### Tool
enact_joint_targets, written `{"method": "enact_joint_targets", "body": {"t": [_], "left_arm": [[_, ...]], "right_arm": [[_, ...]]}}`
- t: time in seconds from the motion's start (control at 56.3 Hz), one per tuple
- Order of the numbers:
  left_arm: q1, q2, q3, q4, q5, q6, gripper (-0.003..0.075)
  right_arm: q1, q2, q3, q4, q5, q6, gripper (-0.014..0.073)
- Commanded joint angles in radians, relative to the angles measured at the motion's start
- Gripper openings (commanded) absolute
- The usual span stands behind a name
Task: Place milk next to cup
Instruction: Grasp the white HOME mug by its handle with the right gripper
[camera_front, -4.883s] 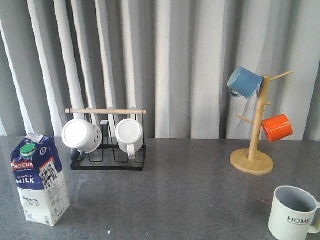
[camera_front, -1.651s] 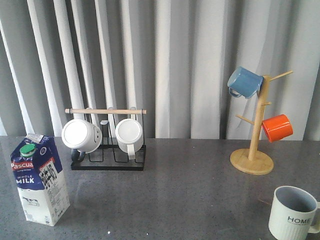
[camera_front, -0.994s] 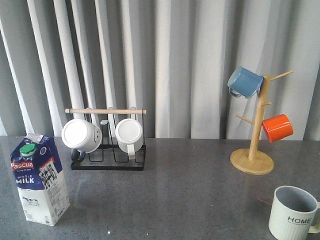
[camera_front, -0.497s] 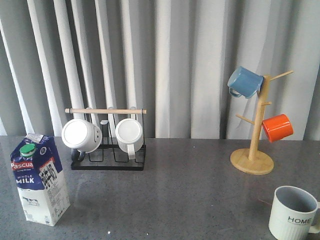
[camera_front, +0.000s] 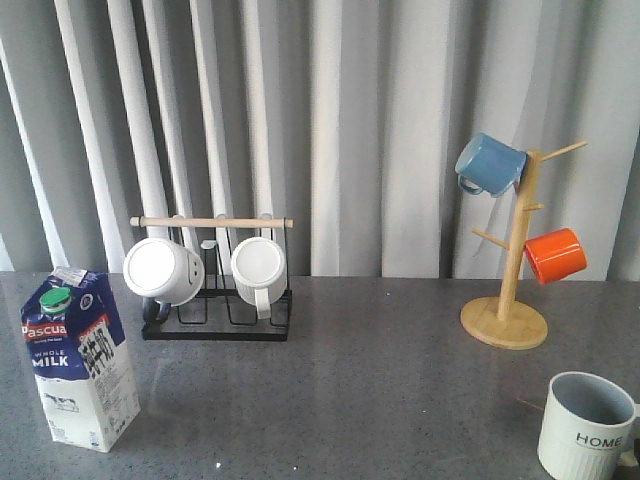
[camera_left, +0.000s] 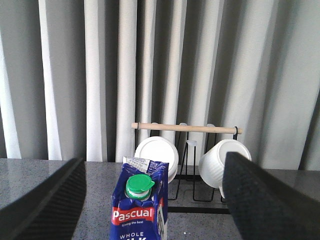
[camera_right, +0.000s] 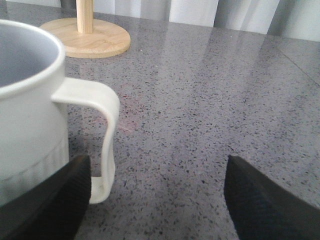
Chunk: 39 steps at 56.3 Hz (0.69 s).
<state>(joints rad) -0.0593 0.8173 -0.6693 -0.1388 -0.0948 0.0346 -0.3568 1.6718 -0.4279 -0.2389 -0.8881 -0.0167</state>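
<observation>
Overhead nothing shows but pleated grey and white curtains, which close off the whole back of the scene behind a dark grey speckled table. Its stone-like top is glossy enough to throw faint reflections near the far edge.

At the table's front left stands the milk, upright, its green cap facing forward. The cup sits at the front right corner, upright, its "HOME" lettering outward, so the two are well apart, at opposite ends of the table.

Behind the milk is a black wire rack with a wooden bar, holding two white mugs on their sides. Toward the back right a wooden mug tree carries a blue mug and an orange mug.

Only the tip of the right gripper appears in the front view. From the left wrist, the left gripper has its fingers spread wide, with the milk framed between them, apparently some way off and untouched. From the right wrist, the right gripper is likewise spread apart, holding nothing; the cup's handle lies just beside one finger, though contact is hard to judge.
</observation>
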Motion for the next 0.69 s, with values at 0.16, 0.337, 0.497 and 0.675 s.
{"method": "enact_joint_targets", "body": {"t": [0.16, 0.337, 0.497, 0.675], "left_arm": [[-0.002, -0.002, -0.035, -0.008, -0.067, -0.001, 0.0533], [-0.002, -0.002, -0.035, -0.008, -0.067, -0.001, 0.0533], [-0.002, -0.002, -0.035, -0.008, -0.067, -0.001, 0.0533], [-0.002, -0.002, -0.035, -0.008, -0.067, -0.001, 0.0533]], "right_arm": [[-0.009, 0.052, -0.097, -0.054, -0.086, 0.045, 0.0461], [-0.006, 0.085, -0.152, -0.089, -0.083, 0.135, 0.0233], [0.024, 0.073, -0.152, -0.175, -0.144, 0.298, -0.0013], [0.178, 0.028, -0.154, -0.071, -0.189, 0.347, -0.0004]]}}
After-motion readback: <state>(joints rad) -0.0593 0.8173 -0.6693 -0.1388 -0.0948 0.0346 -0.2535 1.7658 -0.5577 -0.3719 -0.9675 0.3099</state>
